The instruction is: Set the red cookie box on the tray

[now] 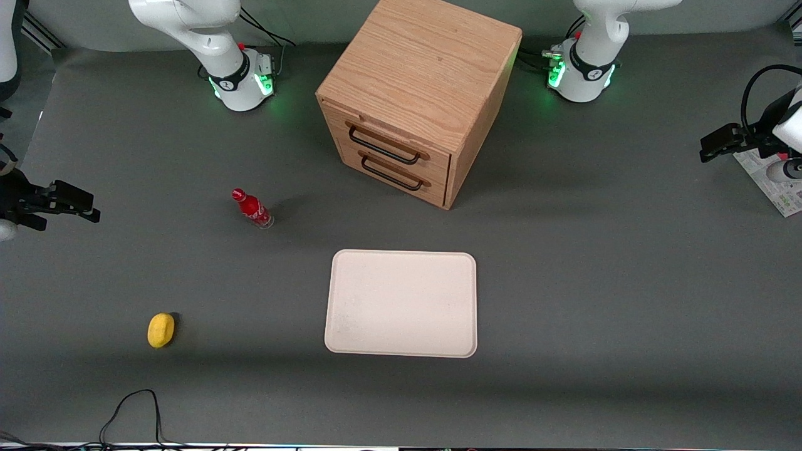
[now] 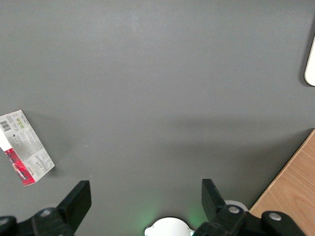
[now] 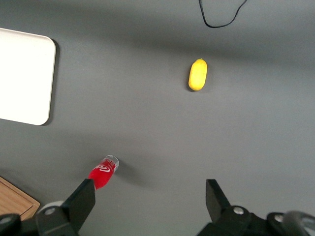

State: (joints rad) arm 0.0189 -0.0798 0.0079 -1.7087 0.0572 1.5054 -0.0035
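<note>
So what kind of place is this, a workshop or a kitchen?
Probably a robotics lab: a grey table holds test props, the tray and red cookie box. The gripper hangs open above bare table beside the box.

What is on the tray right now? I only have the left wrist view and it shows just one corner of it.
Observer: Nothing. In the front view the tray is bare.
Operator: Where is the gripper compared with the tray?
Observer: The gripper, fingers open, is far off toward the working arm's end of the table, next to the red cookie box.
Operator: Anything else on the table I can't see?
Observer: A small red bottle and a yellow fruit, both toward the parked arm's end.
</note>
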